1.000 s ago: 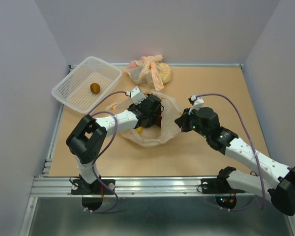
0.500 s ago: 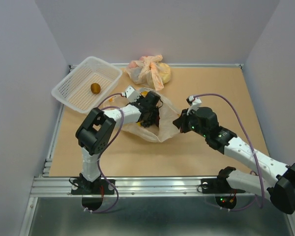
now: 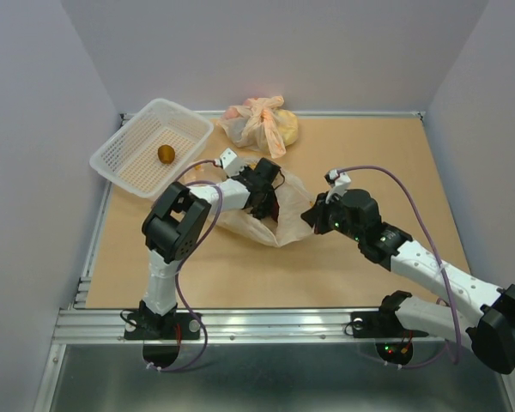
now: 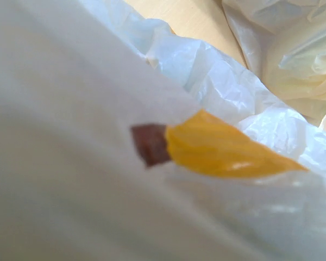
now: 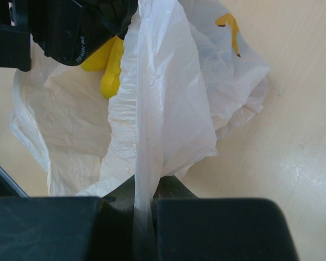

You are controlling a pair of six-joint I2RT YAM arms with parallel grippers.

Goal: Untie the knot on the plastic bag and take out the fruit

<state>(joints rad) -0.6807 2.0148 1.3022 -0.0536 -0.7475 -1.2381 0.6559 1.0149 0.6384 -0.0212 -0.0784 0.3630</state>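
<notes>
From above at the near side we overlook the whole bench (image 3: pixel 369 154); both wrist views sit close against the plastic bag (image 5: pixel 168 109), common to all three.

Left hand (image 3: pixel 264 197) inside the plastic bag (image 3: pixel 287 226) — right hand (image 3: pixel 312 214) at its edge.

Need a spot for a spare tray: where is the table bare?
Bare: the near strip of table between plastic bag and arm bases, and the far right corner. Crowded: the middle, around the bag; the far left half, with basket and second bag.
</notes>
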